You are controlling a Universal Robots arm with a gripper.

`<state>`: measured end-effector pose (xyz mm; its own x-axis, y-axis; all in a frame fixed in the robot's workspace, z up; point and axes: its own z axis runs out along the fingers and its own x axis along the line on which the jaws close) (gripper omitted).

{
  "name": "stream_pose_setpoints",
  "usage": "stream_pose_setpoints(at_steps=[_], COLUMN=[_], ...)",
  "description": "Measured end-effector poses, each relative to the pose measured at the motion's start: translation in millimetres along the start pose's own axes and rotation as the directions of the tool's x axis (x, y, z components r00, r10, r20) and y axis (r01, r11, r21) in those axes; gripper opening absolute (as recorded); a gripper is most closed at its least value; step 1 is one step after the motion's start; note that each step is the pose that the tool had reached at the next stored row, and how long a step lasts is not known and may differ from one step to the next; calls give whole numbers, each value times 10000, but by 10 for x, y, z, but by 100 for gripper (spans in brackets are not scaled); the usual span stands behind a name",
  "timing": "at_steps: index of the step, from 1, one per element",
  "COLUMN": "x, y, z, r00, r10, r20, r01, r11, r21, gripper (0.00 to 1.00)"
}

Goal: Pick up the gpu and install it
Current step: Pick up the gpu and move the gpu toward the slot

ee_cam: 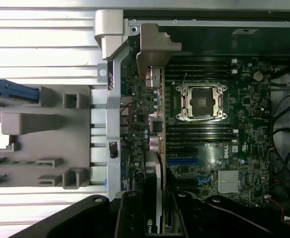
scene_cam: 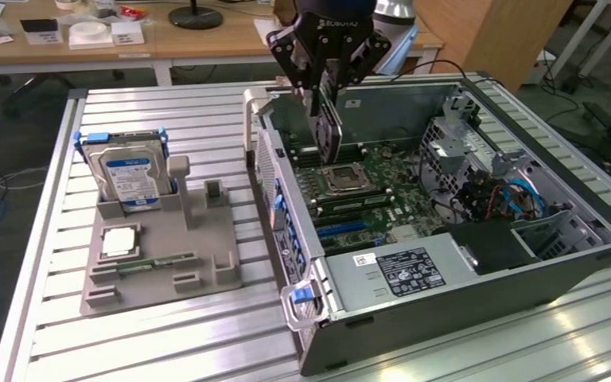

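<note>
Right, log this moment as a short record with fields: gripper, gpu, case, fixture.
gripper: shut on the gpu, above the open computer case
gpu: held upright on edge over the motherboard, beside the CPU socket; cannot tell whether it is seated in a slot
computer case: lying on its side, panel off, on the slatted table
fixture: gray, at the exterior view's left of the case; hard drive standing in it, memory stick standing on its long edge in it
</note>
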<state>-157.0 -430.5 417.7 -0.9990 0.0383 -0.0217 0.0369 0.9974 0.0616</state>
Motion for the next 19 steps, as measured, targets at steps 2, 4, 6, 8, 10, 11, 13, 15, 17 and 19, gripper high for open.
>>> stream_pose_setpoints(at_steps=[2, 4, 6, 8, 10, 11, 13, 15, 17, 19], x=[-29, -59, -88, -118, -150, -165, -194, -222, -253, -282], y=[1, 2, 4, 5, 6, 6, 7, 8, 10, 10], z=[1, 2, 3, 3, 4, 4, 5, 6, 6, 7], r00=[10000, 10000, 10000, 10000, 10000, 10000, 10000, 10000, 10000, 10000], r10=[1, 0, 1, 1, 0, 0, 1, 1, 1, 0], r20=[1, 1, 0, 0, 1, 1, 0, 1, 1, 1], r01=[-1, 0, -1, -1, 0, 0, -1, -1, -1, 0], r11=[10000, 10000, 10000, 10000, 10000, 10000, 10000, 10000, 10000, 10000], r21=[0, -1, -1, 0, 0, 0, 0, 0, 0, -1], gripper=[27, 27, 27, 27, 27, 27, 27, 27, 27, 27])
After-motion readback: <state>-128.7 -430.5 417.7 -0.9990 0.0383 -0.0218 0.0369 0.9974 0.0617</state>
